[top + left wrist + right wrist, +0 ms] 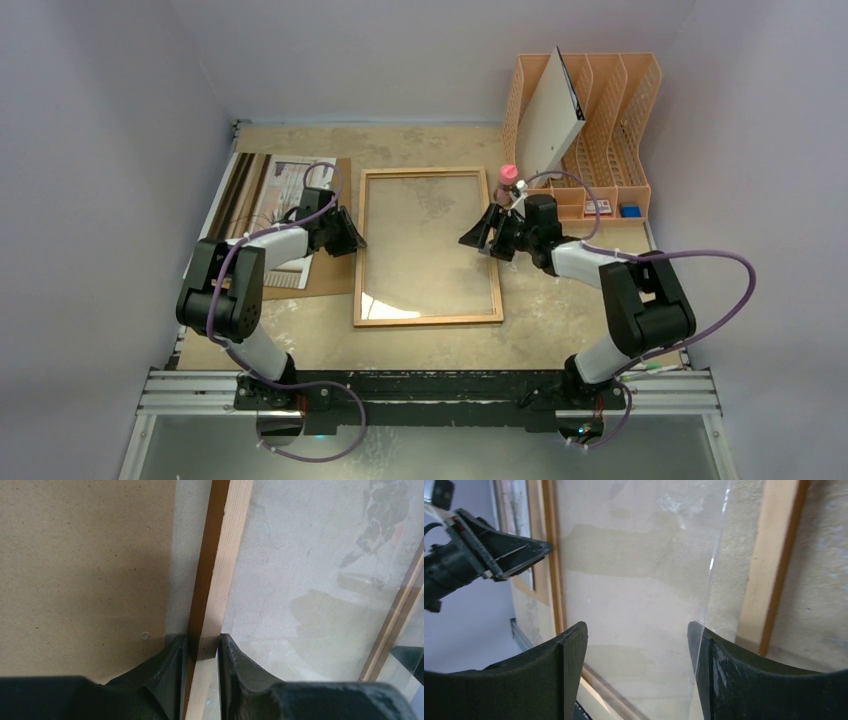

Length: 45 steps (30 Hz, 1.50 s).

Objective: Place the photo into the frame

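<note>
The frame [428, 319], light wood with a clear pane, lies flat in the middle of the table. My left gripper [352, 240] is shut on its left rail [222, 565], one finger on each side of the wood. My right gripper [481, 236] hangs open over the frame's right side, the pane's edge between its fingers [569, 650]. The pane's bright edge [716, 570] runs past the right finger, inside the right rail [771, 565]. The photo [287, 184] lies left of the frame on a brown backing board [335, 278], partly hidden under my left arm.
An orange file rack [610, 120] holding a white board [550, 115] stands at the back right. A pink bottle [508, 180] sits just behind my right gripper. The brown board [85, 565] lies close to the frame's left rail.
</note>
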### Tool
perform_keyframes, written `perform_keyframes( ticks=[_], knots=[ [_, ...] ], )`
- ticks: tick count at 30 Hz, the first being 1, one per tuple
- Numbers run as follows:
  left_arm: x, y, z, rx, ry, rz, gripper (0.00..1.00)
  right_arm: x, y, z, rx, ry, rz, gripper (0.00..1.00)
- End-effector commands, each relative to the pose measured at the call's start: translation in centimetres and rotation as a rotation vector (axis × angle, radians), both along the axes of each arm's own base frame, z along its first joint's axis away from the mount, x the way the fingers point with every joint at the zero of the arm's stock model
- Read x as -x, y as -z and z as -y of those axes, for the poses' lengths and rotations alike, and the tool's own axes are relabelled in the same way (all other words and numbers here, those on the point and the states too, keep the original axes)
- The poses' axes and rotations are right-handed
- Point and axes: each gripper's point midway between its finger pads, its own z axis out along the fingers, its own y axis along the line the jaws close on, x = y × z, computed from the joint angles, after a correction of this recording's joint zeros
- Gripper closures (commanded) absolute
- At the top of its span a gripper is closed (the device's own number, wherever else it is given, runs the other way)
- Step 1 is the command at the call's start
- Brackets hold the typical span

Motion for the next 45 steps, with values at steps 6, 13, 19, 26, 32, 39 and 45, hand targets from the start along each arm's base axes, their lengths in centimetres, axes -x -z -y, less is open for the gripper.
perform_keyframes(
  ticks=[6, 13, 19, 26, 32, 39, 45],
  knots=[
    [0.2, -0.4, -0.2, -0.018, -0.019, 0.018, 0.71, -1.9, -1.7, 5.4, 0.339, 0.164, 0.088, 0.24],
    [0.2, -1.4, -0.6, -0.028, -0.036, 0.040, 0.64, -3.0, -2.7, 8.2, 0.469, 0.260, 0.147, 0.22],
    [0.6, -1.7, -0.2, -0.006, -0.018, 0.040, 0.59, -2.6, -0.8, 8.1, 0.485, 0.223, 0.117, 0.22],
    [1.5, -1.1, 1.2, 0.072, 0.023, 0.013, 0.59, -1.9, 0.6, 7.0, 0.450, 0.173, 0.080, 0.25],
    [1.7, -1.9, 2.2, 0.138, 0.039, 0.010, 0.59, -1.8, 0.4, 6.8, 0.435, 0.177, 0.063, 0.29],
    [0.3, -5.0, -4.3, -0.172, -0.142, 0.065, 0.50, -2.7, -3.0, 7.5, 0.431, 0.244, 0.148, 0.29],
    [-0.8, -8.9, -9.2, -0.312, -0.308, 0.147, 0.35, -3.1, -6.8, 4.3, 0.282, 0.144, 0.233, 0.32]
  ],
)
